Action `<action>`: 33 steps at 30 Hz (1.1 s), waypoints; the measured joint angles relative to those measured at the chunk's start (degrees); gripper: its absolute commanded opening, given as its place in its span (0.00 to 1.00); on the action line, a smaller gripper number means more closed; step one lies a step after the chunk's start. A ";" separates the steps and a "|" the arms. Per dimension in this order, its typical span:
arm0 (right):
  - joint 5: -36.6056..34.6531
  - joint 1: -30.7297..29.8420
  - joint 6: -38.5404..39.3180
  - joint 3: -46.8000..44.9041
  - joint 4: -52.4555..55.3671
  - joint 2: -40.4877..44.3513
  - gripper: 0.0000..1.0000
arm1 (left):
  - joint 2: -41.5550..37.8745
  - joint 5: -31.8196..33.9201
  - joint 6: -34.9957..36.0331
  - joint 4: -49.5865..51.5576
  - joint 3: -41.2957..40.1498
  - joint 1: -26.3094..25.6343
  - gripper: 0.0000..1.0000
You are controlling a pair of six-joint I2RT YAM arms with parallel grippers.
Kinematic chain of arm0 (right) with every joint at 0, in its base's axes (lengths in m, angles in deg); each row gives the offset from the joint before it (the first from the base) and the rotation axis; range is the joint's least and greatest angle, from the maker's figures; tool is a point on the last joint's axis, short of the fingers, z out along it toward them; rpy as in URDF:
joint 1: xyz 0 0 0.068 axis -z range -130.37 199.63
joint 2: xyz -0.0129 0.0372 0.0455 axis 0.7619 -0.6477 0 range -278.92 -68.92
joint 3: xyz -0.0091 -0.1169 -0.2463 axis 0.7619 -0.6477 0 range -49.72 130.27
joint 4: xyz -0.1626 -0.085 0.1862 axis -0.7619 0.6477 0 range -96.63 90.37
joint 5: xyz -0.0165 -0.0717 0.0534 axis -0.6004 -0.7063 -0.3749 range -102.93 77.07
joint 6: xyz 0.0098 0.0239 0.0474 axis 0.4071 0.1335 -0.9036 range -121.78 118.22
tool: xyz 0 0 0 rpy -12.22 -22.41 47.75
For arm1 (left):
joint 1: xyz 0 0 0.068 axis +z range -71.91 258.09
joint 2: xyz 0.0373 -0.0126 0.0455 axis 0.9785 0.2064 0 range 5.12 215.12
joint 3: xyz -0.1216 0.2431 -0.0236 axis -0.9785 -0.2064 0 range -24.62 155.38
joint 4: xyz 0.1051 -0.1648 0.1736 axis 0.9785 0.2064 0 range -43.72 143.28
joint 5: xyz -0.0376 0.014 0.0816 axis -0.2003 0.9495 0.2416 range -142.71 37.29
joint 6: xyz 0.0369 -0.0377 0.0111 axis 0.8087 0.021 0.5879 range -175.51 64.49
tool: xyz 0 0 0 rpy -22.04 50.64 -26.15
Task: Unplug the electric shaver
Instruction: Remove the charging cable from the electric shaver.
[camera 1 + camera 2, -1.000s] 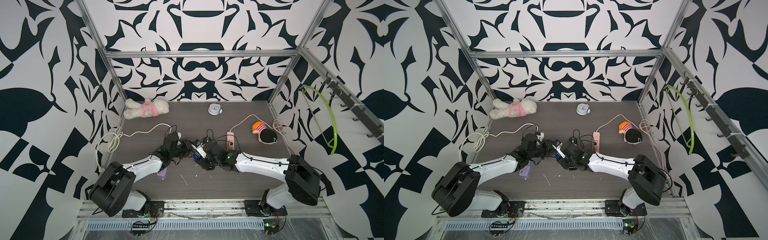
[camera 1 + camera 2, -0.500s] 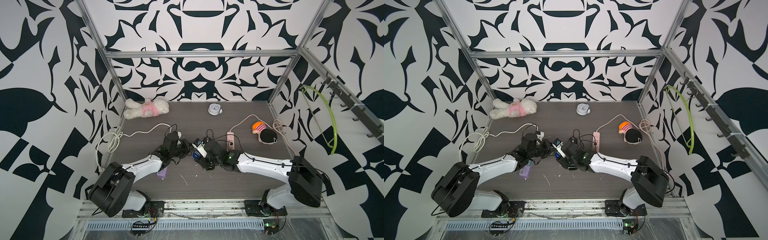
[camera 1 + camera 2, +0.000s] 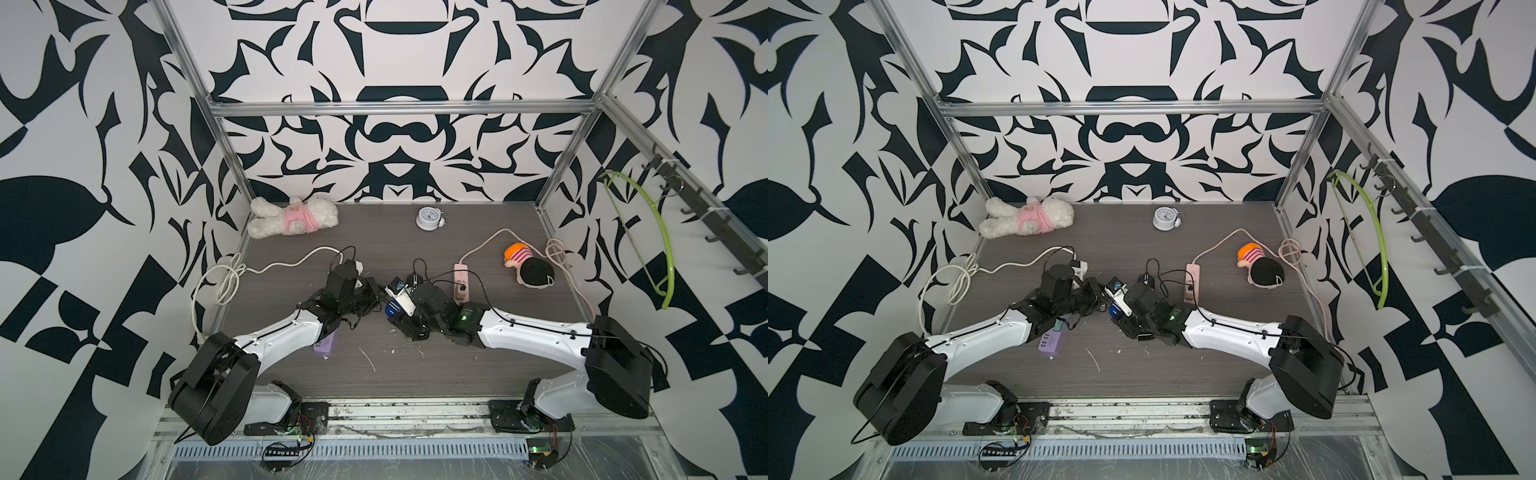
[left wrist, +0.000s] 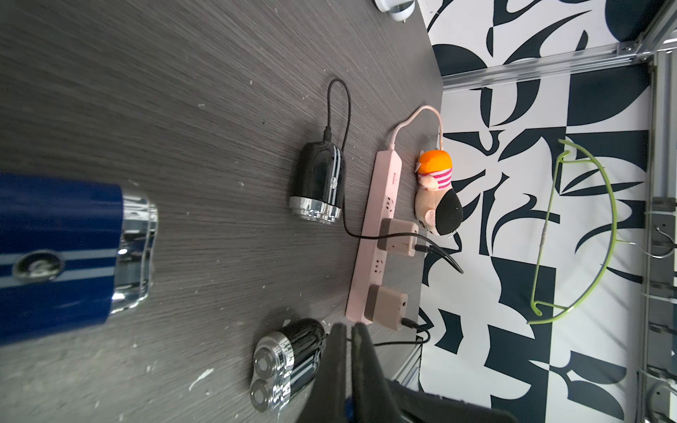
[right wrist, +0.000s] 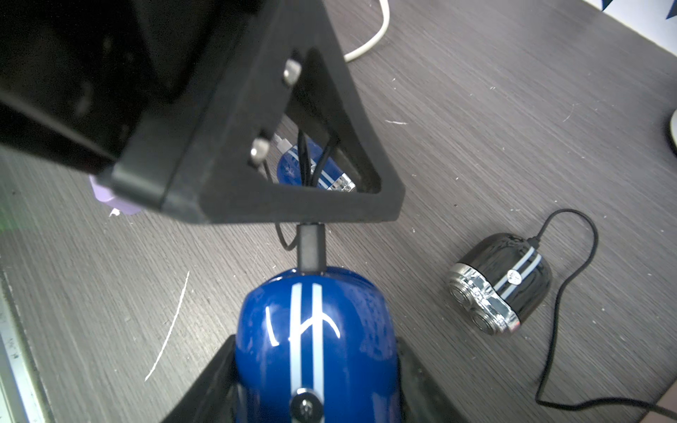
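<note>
Because unplugging needs a counter-hold, my right end effector point(image 5: 317, 351) grasps the blue shaver point(image 5: 315, 329) over the middle of the surface point(image 5: 476, 146), while my left end effector point(image 4: 347, 340) is clenched on its charging lead point(image 5: 311, 249) at the shaver's end.

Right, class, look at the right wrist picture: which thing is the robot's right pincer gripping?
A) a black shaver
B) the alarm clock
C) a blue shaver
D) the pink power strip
C: the right pincer has a finger on either side of the blue shaver, while the black shaver in that view lies apart from it, with nothing gripping it.
</note>
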 measured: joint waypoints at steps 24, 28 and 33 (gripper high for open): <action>3.02 -1.31 -3.69 -7.74 3.58 4.42 0.00 | -4.50 8.92 5.81 7.10 1.86 0.59 0.00; 2.38 -1.86 -4.42 -7.85 4.28 4.46 0.00 | -4.81 9.51 6.29 7.28 1.90 0.59 0.00; 0.02 -0.98 -4.04 -4.35 8.11 3.54 0.00 | -4.81 9.40 6.60 8.55 1.90 0.59 0.00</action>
